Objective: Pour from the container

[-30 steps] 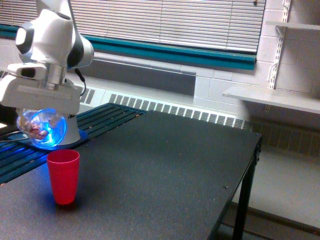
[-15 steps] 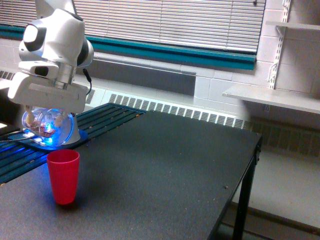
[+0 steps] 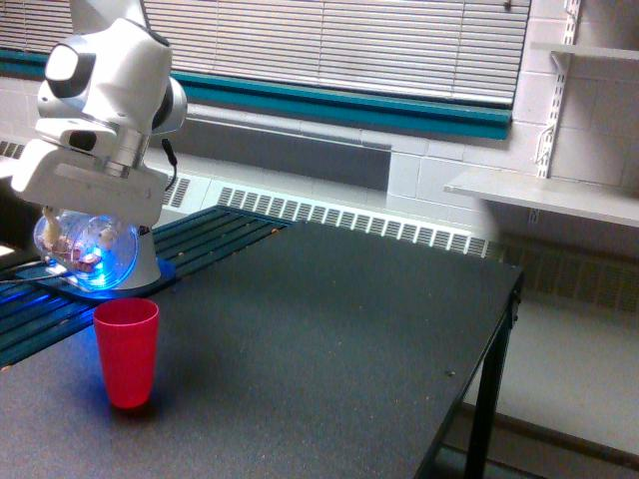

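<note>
Clear rounded container gripped in the tool at the exterior view's left, hanging under the white arm, lit blue from within. Fingers mostly hidden behind the tool's flat white body, so only closed on the container, with no more detail to tell. Small pinkish-brown bits visible inside, gathered toward the 9 o'clock side of the globe. Long axis apparently tipped well off vertical, lying closer to level; which way the mouth points too blurred by glare to tell.

1 red cup upright on the dark counter, at 5 o'clock from the container, rim open upward, a clear gap between rim and container. Nothing seen falling between the 2.

Behind the container, a white base on a blue disc, on a slatted dark surface that runs toward 1 o'clock.

Counter wide and bare from the cup toward 3 o'clock, as far as its far edge at the exterior view's right, with a black leg below that corner. Near edge of the counter cut off by the frame at 6 o'clock, close under the cup. White shelf on the wall at 3 o'clock, well apart from the arm. Radiator grille and closed blinds along the back wall at 12 o'clock.
</note>
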`<state>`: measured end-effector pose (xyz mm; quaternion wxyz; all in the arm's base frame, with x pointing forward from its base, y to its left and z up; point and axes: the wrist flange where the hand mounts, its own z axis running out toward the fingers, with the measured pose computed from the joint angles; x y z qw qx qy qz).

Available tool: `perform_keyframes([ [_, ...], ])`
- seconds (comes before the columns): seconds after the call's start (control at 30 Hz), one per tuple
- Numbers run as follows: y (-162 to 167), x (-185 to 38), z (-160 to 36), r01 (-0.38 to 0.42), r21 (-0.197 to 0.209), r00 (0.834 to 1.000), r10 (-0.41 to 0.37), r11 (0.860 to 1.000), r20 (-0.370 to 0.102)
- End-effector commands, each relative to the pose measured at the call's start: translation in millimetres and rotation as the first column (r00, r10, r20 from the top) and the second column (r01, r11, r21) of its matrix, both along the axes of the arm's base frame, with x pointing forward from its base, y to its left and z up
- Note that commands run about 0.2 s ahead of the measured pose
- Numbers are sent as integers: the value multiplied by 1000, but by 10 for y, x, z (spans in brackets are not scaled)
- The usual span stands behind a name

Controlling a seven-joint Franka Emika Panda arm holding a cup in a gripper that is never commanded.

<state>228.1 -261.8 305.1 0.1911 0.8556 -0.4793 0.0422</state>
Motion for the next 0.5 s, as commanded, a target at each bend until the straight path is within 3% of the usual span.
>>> perform_keyframes([
  [0.03,23,6,6,-11,-15,1000,10,1000,-23],
  [0.5,17,79,13,-26,-39,998,23,999,-57],
])
